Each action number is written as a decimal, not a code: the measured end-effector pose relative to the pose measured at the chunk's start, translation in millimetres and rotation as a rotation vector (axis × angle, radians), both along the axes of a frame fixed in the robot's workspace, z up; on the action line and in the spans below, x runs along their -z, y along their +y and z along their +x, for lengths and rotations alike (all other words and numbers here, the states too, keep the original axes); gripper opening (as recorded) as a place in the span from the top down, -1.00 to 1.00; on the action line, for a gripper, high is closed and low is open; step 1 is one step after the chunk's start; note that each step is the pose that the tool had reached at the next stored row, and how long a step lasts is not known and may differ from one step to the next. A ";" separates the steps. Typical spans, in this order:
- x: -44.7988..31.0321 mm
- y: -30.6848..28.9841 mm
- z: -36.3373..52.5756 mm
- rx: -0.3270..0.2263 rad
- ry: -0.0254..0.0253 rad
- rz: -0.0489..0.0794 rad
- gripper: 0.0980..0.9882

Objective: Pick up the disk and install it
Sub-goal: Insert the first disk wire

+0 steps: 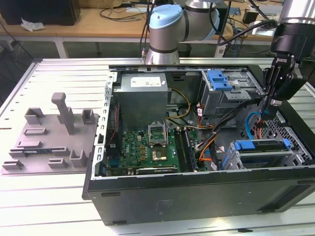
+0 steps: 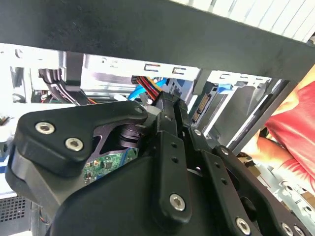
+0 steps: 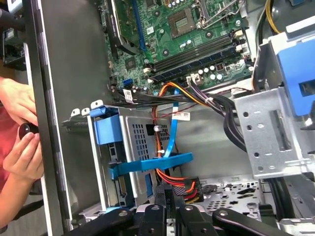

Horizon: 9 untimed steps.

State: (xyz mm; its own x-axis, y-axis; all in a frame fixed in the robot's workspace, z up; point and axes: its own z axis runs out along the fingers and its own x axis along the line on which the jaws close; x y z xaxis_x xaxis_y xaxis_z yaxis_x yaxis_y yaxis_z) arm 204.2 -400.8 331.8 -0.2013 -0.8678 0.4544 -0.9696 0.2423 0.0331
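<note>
The disk (image 1: 266, 146) sits slotted in the drive cage at the open computer case's near corner, on the exterior view's right. Its blue side rail runs along the top. In the first wrist view the disk (image 3: 142, 142) shows a perforated silver side, with blue plastic across it. My gripper (image 1: 271, 102) hangs inside the case just behind that cage. Its fingers (image 3: 165, 196) are closed on something thin. The tips are right beside a black connector with red and orange wires (image 3: 189, 188). In the second wrist view the gripper (image 2: 170, 104) points at the same wire bundle.
A grey plastic holder (image 1: 49, 137) with upright posts lies outside the case on the exterior view's left. The motherboard (image 1: 147, 142), power supply (image 1: 142, 96) and an upper bay with a blue latch (image 1: 219, 78) crowd the case. A person's hands (image 3: 19, 132) hold a small black object beside the case wall.
</note>
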 end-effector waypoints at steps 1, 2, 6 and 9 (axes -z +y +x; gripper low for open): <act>-3.1 -2.3 -2.4 0.000 -0.0009 0.000 0.84; -4.7 -4.3 -3.3 0.000 -0.0028 0.001 0.84; -6.2 -11.1 -3.7 0.000 -0.0128 0.016 0.84; -7.4 -17.5 -4.6 0.000 -0.0193 0.033 0.84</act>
